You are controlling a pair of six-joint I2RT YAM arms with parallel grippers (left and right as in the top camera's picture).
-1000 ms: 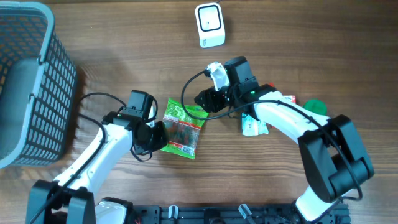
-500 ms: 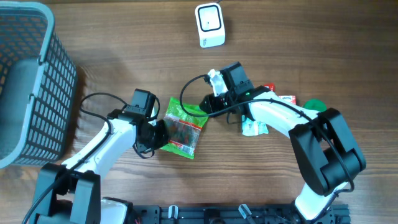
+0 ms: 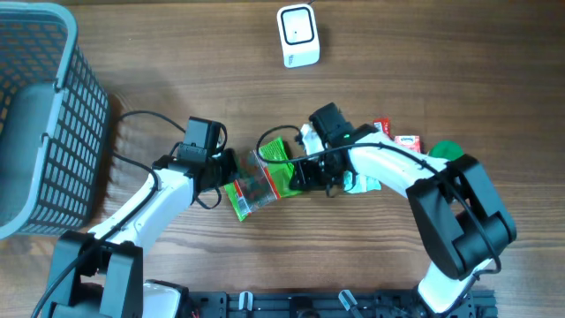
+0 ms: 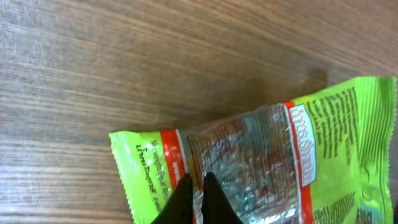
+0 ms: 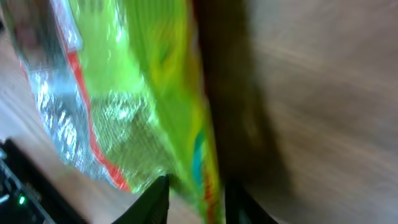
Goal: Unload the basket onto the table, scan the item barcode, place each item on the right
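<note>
The item is a green snack packet [image 3: 257, 182] with a clear, silvery window, and it lies on the table between my two arms. My left gripper [image 3: 228, 168] is shut and empty above its left edge; in the left wrist view the dark fingertips [image 4: 185, 194] hover over the packet [image 4: 273, 155] near the red stripe. My right gripper [image 3: 297, 173] holds the opposite edge. In the right wrist view the packet's [image 5: 143, 87] green edge fills the gap in the right gripper [image 5: 198, 200], with a finger [image 5: 157, 200] on either side. The white scanner [image 3: 297, 35] stands at the table's far edge. I cannot make out a barcode.
A grey mesh basket [image 3: 62, 132] fills the left side. Behind the right arm lie a red and white packet [image 3: 395, 139], a white packet [image 3: 360, 184] and a green object [image 3: 448, 150]. Cables loop beside both wrists.
The packet lay flat on the table; now it is turned. My right gripper came down from behind onto its right edge and closed there. The left gripper stayed shut and shifted back.
</note>
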